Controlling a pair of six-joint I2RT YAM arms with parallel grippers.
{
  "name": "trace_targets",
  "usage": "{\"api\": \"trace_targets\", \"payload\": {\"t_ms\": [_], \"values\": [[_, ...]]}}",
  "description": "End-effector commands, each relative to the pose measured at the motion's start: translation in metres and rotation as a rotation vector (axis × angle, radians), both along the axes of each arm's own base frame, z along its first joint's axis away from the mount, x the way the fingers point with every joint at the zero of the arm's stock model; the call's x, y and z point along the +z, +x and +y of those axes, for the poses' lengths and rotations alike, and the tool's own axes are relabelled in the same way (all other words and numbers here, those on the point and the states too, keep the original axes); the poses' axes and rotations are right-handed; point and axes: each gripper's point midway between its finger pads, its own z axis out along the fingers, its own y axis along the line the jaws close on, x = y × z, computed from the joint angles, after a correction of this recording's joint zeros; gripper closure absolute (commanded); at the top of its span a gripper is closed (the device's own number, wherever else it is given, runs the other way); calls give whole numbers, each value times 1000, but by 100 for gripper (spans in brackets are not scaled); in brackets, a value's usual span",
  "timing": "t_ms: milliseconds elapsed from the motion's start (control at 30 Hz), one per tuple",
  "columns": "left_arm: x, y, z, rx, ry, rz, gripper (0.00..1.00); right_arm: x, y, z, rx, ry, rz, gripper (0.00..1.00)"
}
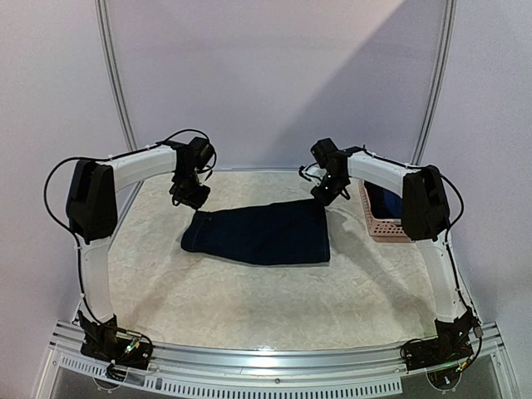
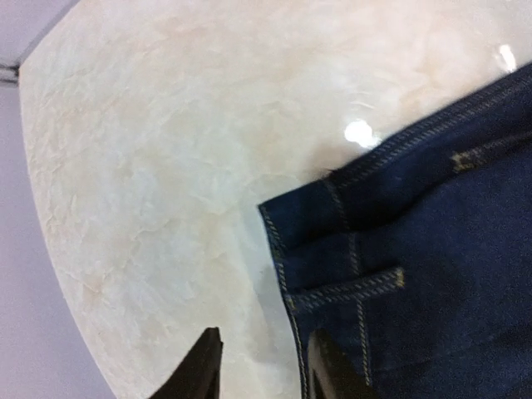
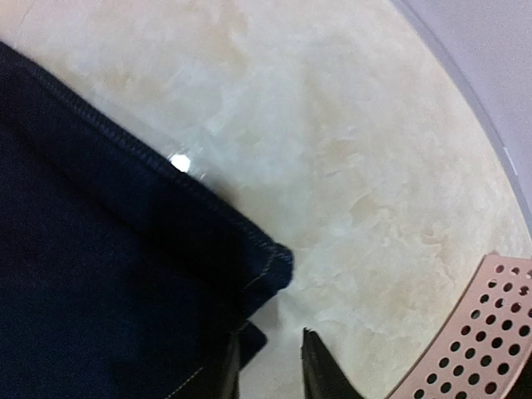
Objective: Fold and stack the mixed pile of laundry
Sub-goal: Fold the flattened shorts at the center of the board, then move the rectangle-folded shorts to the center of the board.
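Note:
A dark navy denim piece [image 1: 262,233] lies flat on the table as a folded rectangle, waistband end to the left. My left gripper [image 1: 189,198] hovers over its far left corner. In the left wrist view the stitched denim [image 2: 416,249] fills the right side. There my left gripper [image 2: 262,366] is open, with bare table between the fingers and one fingertip [image 2: 332,374] over the seam. My right gripper [image 1: 324,195] is at the far right corner. The right wrist view shows the denim [image 3: 100,274] and my right gripper [image 3: 270,366] open, holding nothing.
A pink perforated basket [image 1: 382,218] stands at the right, close to my right arm, with something dark blue [image 1: 384,202] inside. Its rim [image 3: 474,332] shows at the lower right of the right wrist view. The marbled tabletop [image 1: 249,291] stretches toward the near edge.

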Motion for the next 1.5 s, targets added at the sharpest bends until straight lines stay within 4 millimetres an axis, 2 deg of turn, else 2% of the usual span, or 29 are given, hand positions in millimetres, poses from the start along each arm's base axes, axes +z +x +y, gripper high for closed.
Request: {"api": "trace_targets", "payload": {"t_ms": [0,67,100,133,233,300,333,367,433,500,567,667,767,867,1000,1133,1333,1467], "values": [[40,24,28,112,97,-163,55,20,13,-19,-93,76,-13,65],[68,20,26,119,64,-252,49,53,4,-19,-86,128,-49,61],[79,16,22,117,40,-293,48,60,-4,-18,-74,155,-45,60],[86,9,21,113,21,-310,47,82,-15,-15,-52,203,-56,59],[81,-19,12,78,-40,-273,47,94,-52,-2,27,323,21,57],[70,-40,6,57,-72,-225,47,103,-79,6,94,393,66,56],[64,-50,3,45,-92,-201,47,92,-91,5,106,391,99,56],[62,-60,-2,24,-123,-190,46,90,-99,6,116,387,106,55],[51,-75,-10,-14,-165,-168,46,80,-105,1,123,354,109,55],[41,-86,-6,-1,-168,-147,46,69,-105,-4,114,329,113,54],[31,-91,-2,17,-177,-129,46,61,-112,1,130,351,158,53],[13,-100,-9,40,-240,-82,45,45,-133,18,180,405,269,46],[-2,-108,-14,80,-286,-34,45,25,-151,25,227,355,315,46],[-17,-112,-14,112,-309,-24,45,9,-163,25,249,291,333,45],[-34,-119,-14,136,-324,10,47,-11,-180,14,231,221,404,43],[-42,-122,-8,153,-300,10,52,-32,-194,2,210,174,457,40],[-51,-123,-5,158,-282,8,63,-41,-200,-3,193,156,480,39],[-58,-124,-6,151,-283,10,78,-45,-196,-9,184,120,456,42]]}}
